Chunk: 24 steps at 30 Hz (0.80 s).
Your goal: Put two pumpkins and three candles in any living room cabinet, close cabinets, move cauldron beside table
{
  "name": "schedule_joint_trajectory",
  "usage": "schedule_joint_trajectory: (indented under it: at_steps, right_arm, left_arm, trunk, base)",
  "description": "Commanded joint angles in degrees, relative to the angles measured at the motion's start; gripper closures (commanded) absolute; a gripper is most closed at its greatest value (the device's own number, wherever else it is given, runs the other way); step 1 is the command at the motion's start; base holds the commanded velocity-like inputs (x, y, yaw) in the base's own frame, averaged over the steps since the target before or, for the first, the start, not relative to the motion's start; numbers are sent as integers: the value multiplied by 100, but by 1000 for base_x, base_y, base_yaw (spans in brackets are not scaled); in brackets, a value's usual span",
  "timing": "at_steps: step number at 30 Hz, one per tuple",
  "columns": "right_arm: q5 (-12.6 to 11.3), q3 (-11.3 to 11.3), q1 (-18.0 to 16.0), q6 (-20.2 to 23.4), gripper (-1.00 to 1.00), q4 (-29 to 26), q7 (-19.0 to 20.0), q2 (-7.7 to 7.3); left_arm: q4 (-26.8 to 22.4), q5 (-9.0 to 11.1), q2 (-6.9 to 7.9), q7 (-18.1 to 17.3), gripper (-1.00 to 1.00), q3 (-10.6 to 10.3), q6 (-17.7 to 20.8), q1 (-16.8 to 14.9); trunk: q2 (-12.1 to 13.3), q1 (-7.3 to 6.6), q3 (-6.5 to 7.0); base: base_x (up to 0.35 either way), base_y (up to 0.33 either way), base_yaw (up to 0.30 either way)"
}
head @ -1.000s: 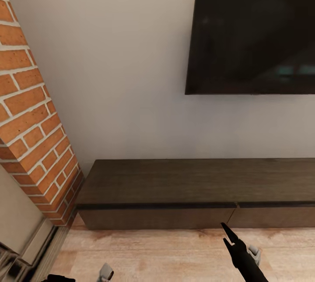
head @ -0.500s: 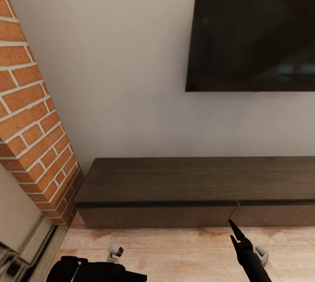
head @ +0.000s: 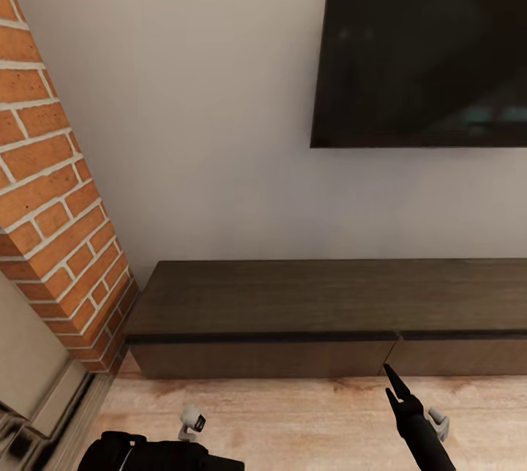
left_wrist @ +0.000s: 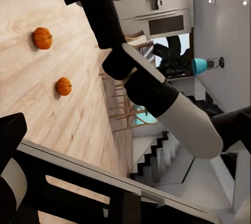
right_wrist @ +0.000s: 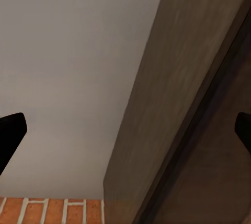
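Note:
The long, low dark-brown cabinet [head: 329, 310] stands against the wall with its drawer fronts shut. My right gripper [head: 391, 383] hovers over the floor just in front of the seam between two drawer fronts. In the right wrist view this gripper [right_wrist: 125, 130] is open, its fingertips [right_wrist: 10, 132] far apart, facing the cabinet's top edge [right_wrist: 172, 104]. Two orange pumpkins [left_wrist: 42, 38] [left_wrist: 64, 86] lie apart on the wooden floor in the left wrist view. My left arm [head: 146, 453] sits low at the front left. One dark finger of its gripper [left_wrist: 10, 135] shows, and its state is unclear.
A black TV [head: 424, 47] hangs on the wall above the cabinet. A brick pillar [head: 51, 200] stands at the left, close to the cabinet's end. Light wooden floor [head: 293, 420] lies between me and the cabinet. My right arm [left_wrist: 157, 93] crosses the left wrist view.
My left arm has come up into the bottom left of the head view. The right gripper has shifted slightly right and toward the cabinet. The camera has tilted a little.

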Motion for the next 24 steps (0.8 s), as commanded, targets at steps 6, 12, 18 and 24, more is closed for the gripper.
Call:
schedule_joint_trajectory:
  at_steps: [6,12,18,24]
  right_arm:
    - [-59,-6,-7,-40,-100,-97,13,-5]
    - [-60,0,-11,-42,-100,-146,277,-7]
    - [-57,2,-11,-41,-100,-202,418,-7]
    - [-46,2,-12,-43,-100,-264,603,-9]
  left_arm:
    - [30,29,14,-41,-100,-17,56,-3]
    - [37,24,0,-29,-100,-27,55,-3]
    - [37,34,-5,-23,-100,-33,55,-3]
    - [37,32,-11,-16,-100,-40,55,1]
  trunk:
    - [-244,132,-113]
    - [-485,263,-221]
    - [-725,395,-329]
    - [-966,527,-436]
  base:
    - [0,0,0]
    - [0,0,0]
    - [0,0,0]
    - [0,0,0]
